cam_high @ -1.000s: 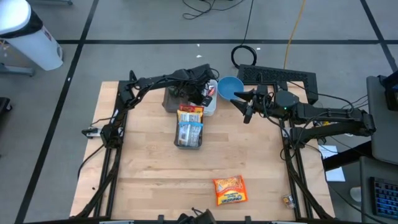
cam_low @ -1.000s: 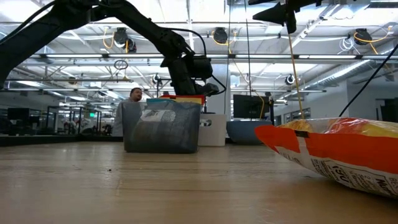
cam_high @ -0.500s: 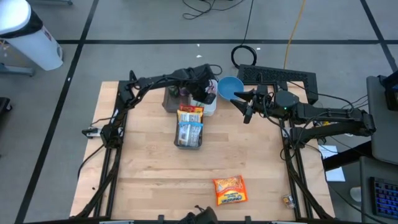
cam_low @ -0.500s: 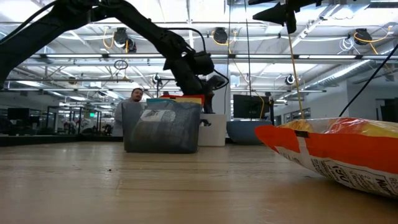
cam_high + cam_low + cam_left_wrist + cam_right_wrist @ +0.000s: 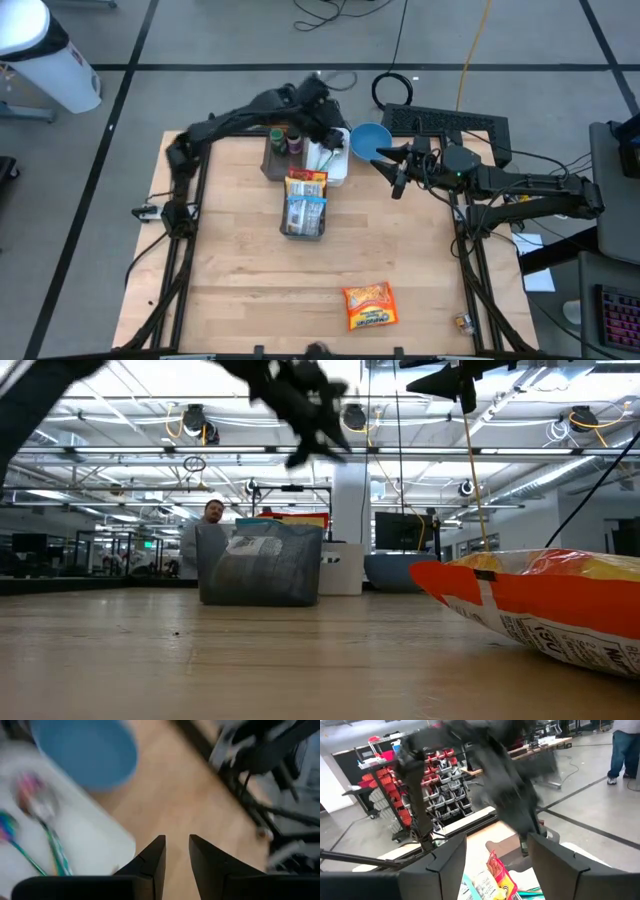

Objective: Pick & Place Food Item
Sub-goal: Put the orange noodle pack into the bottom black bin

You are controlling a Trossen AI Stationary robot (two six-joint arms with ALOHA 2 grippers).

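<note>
Left arm (image 5: 240, 118) has swung back and up from over the bin (image 5: 304, 205); left gripper (image 5: 325, 135) now high over the white tray (image 5: 340, 170), fingers nearly closed, empty.

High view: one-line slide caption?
Left gripper above white utensil bin; right gripper beside blue bowl.

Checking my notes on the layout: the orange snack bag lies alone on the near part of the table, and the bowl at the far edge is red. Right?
Not quite: the bowl is blue, as the high view shows. The orange snack bag does lie alone near the front of the table.
</note>
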